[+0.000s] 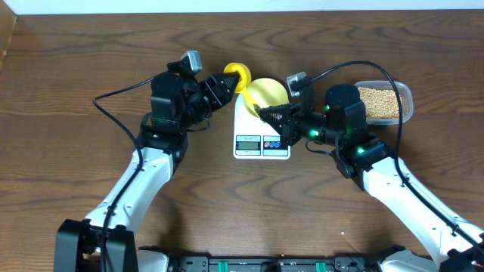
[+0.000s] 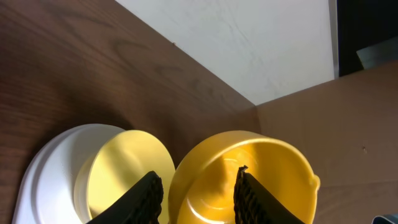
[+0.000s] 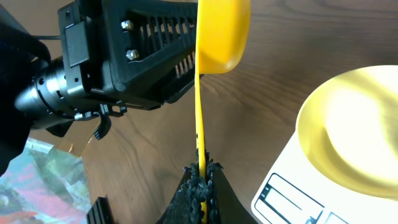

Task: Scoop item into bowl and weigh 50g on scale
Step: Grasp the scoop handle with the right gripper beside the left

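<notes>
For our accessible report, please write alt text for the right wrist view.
The right gripper has its jaws shut on the thin handle of a yellow spoon, its cup beside the black left arm. At right, a pale yellow bowl sits on a white scale on a wooden table.

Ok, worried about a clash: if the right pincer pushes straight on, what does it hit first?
Probably the left pincer, right at the cup of the yellow spoon that the right pincer holds; depth is unclear.

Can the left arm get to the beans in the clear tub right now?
Probably not. The beans lie in the tub at the far right, and the scale, the bowl and the right arm stand between.
</notes>
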`<state>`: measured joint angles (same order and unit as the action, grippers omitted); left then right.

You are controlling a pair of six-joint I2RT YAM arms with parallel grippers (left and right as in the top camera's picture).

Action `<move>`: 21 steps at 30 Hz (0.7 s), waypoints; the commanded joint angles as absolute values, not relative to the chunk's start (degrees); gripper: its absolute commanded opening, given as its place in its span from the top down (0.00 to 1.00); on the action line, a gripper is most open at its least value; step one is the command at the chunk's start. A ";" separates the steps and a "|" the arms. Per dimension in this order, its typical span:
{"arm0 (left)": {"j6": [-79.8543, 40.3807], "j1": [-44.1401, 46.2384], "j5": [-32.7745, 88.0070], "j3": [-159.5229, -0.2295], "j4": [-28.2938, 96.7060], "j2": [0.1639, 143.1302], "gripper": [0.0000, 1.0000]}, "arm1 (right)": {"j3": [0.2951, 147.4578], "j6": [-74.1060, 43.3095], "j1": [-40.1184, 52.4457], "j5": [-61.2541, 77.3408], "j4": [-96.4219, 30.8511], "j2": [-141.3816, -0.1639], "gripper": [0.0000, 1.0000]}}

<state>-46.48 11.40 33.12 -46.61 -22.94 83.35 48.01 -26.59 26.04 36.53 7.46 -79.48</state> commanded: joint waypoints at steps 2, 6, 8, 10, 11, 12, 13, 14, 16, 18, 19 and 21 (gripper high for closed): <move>-45.91 11.16 34.11 -46.74 -23.16 82.54 0.61 | 48.86 -24.93 25.98 37.98 7.01 -78.63 0.98; -45.89 11.16 34.11 -46.74 -23.16 82.54 0.68 | 48.86 -23.88 25.96 37.60 6.96 -78.63 0.98; -45.91 11.16 34.11 -46.74 -22.98 82.54 0.72 | 48.86 -23.44 25.96 37.23 6.98 -78.63 0.98; -45.91 11.16 34.11 -46.74 -22.94 82.54 0.74 | 48.86 -22.92 25.96 36.10 6.96 -78.63 0.98; -45.91 11.16 34.11 -46.74 -22.94 82.54 0.74 | 48.86 -22.52 25.96 36.07 6.96 -78.63 0.98; -45.91 11.16 34.09 -46.74 -22.94 82.54 0.75 | 48.86 -22.15 25.91 35.94 6.96 -78.63 0.98; -45.91 11.16 34.09 -46.74 -22.94 82.54 0.76 | 48.86 -22.13 25.91 35.94 6.98 -78.63 0.98; -45.91 11.16 34.11 -46.74 -22.94 82.54 0.78 | 48.86 -21.89 25.91 35.92 6.98 -78.63 0.98; -45.91 11.16 34.11 -46.74 -22.94 82.54 0.79 | 48.86 -20.53 25.91 35.92 6.83 -78.63 0.98; -45.91 11.16 34.09 -46.74 -22.94 82.54 0.79 | 48.86 -20.47 25.91 35.42 6.85 -78.63 0.98; -45.91 11.16 34.09 -46.74 -22.94 82.54 0.79 | 48.86 -20.12 25.91 34.85 6.87 -78.61 0.98; -45.91 11.16 34.09 -46.74 -22.96 82.54 0.79 | 48.86 -19.42 25.91 34.37 6.85 -78.59 0.98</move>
